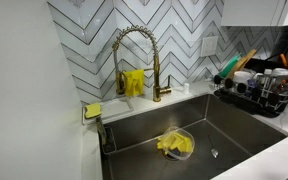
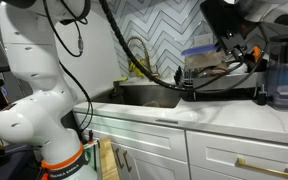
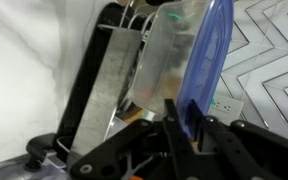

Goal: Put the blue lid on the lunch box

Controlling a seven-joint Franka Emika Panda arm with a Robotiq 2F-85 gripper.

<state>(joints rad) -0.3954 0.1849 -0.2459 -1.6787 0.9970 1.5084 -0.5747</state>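
Beside the dish rack (image 3: 84, 80), the pincer (image 3: 184, 128) is clamped on the blue lid (image 3: 209, 60) by its edge, holding it roughly level.

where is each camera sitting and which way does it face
Exterior view: high over the counter, looking down at sink and faucet; no arm clearly visible.
Exterior view: low beside the cabinets, looking along the counter; white arm, gripper.
Wrist view: on the gripper, facing the blue lid it clamps.
Shared: dish rack in all.
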